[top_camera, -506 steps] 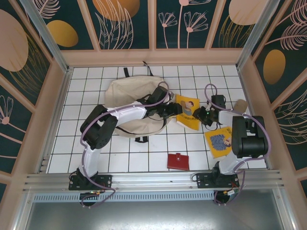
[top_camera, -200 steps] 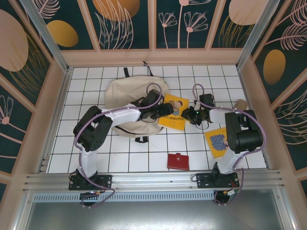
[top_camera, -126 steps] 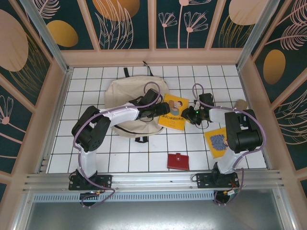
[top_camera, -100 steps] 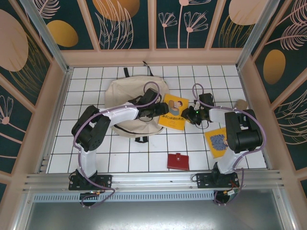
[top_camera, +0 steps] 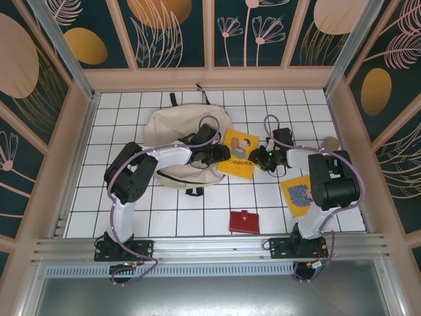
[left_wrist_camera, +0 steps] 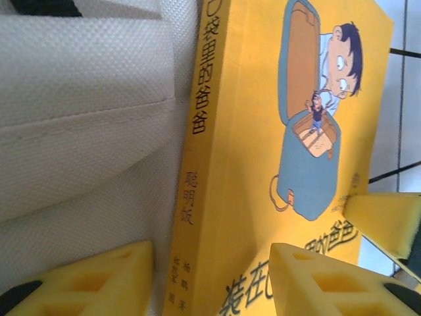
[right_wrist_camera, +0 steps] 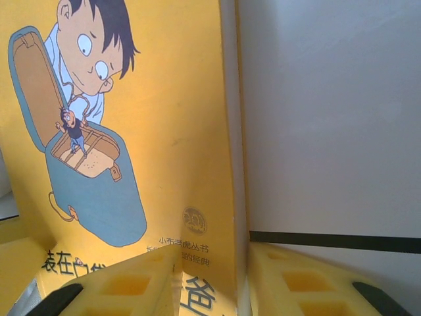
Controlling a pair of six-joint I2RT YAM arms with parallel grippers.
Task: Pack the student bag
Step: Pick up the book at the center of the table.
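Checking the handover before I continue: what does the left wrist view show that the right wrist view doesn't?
Left wrist: the beige fabric backpack beside the spine of the yellow paperback picture book, with the left tool straddling it. Right wrist: the book's page edge between the right tool's open fingers. Both: the cover's boy-and-bag drawing and the white tiled tabletop.

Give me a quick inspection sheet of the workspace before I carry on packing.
Surface: white gridded tabletop.
Job's things: student bag left of centre; yellow book against its right side, between the grippers.
Clutter: second yellow book by the right arm, red wallet near front, tan pouch partly hidden.
Grippers: left gripper straddles the book's spine, grip unclear; right gripper part open around its opposite edge.
Cables: purple cables loop along both arms.
Surroundings: leaf-print walls.
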